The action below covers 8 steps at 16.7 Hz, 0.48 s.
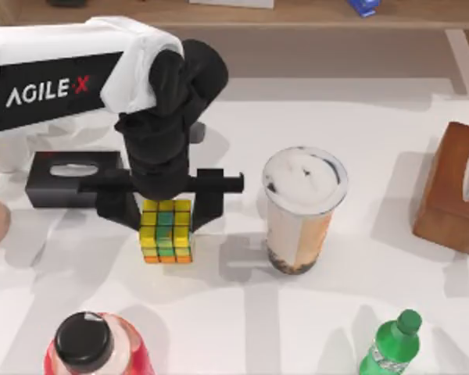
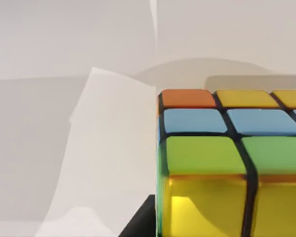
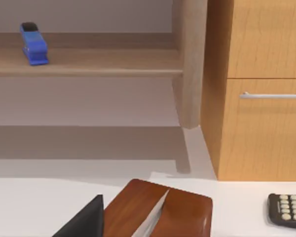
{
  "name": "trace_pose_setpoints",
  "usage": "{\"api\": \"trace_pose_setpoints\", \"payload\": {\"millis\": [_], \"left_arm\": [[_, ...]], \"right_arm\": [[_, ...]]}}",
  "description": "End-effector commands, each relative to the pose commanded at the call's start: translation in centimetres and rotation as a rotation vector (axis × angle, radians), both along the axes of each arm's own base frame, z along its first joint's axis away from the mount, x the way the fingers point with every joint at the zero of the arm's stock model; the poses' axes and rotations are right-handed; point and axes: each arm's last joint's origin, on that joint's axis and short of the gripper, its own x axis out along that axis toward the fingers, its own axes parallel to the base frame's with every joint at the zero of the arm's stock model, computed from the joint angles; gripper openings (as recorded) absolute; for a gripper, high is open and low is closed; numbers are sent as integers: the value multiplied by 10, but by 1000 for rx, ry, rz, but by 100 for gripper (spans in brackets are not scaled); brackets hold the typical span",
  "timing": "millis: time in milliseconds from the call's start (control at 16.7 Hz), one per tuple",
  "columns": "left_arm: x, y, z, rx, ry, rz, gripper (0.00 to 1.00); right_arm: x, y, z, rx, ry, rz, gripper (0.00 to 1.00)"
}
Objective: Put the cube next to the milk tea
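Cube (image 1: 166, 232) sits gripped in left tool (image 1: 166, 205), left of milk tea (image 1: 301, 211).

The cube (image 1: 166, 232) is a small puzzle cube with 3x3 grids of yellow, green and orange squares; the left wrist view also shows blue squares on it (image 2: 232, 163). It sits left of the middle of the tabletop (image 1: 242, 312). The milk tea (image 1: 301, 219) stands upright near it on the right, apart from it: a tall clear cup of beige-orange drink, dark pearls at the bottom, white foam under a clear lid.
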Motion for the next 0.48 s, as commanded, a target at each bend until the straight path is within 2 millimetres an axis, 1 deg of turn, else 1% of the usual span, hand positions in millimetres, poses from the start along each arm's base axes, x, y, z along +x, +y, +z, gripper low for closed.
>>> {"api": "trace_pose_setpoints", "payload": {"millis": [60,480], "left_arm": [[0,0,0,0,0,0,0],[0,0,0,0,0,0,53]], "right_arm": [[0,0,0,0,0,0,100],[0,0,0,0,0,0,100]]}}
